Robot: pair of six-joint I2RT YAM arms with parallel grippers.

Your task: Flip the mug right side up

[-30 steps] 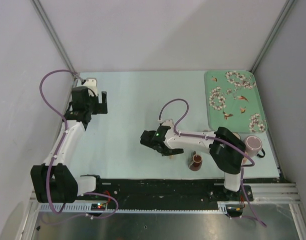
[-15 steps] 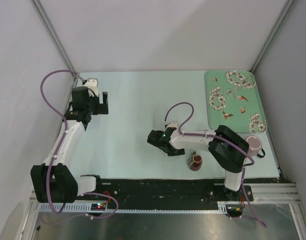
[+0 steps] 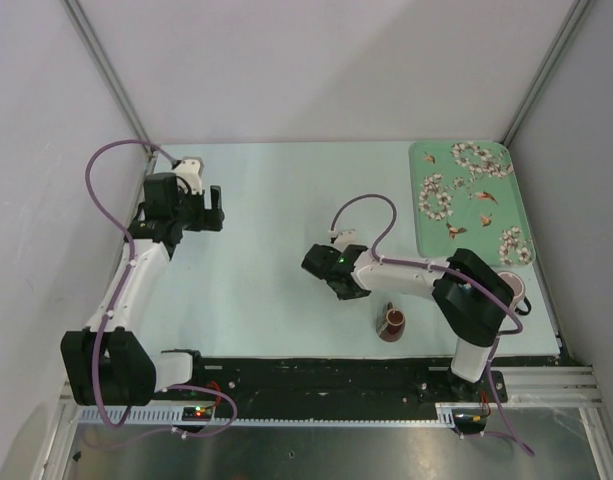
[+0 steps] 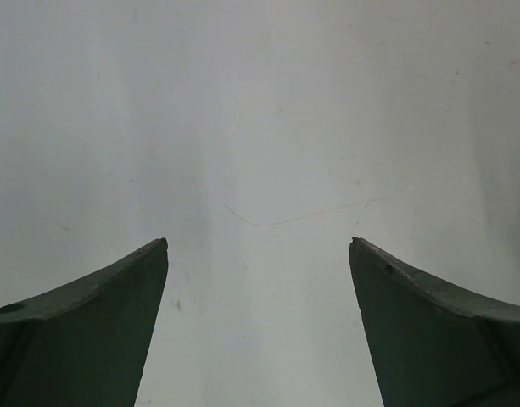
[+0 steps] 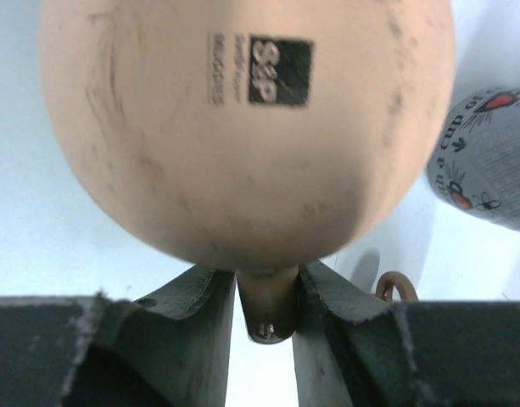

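The top camera looks down on the whole table (image 3: 276,200) from above its near edge. The right wrist camera, very close to the mug (image 5: 243,127), shares that table; the left faces bare pale surface

The right wrist view's top edge crops the peach mug (image 5: 243,127); its right edge crops the grey mug (image 5: 489,161).

The tray (image 3: 467,207) is green with white blossoms and the mug (image 5: 243,127) peach with a black stamp.
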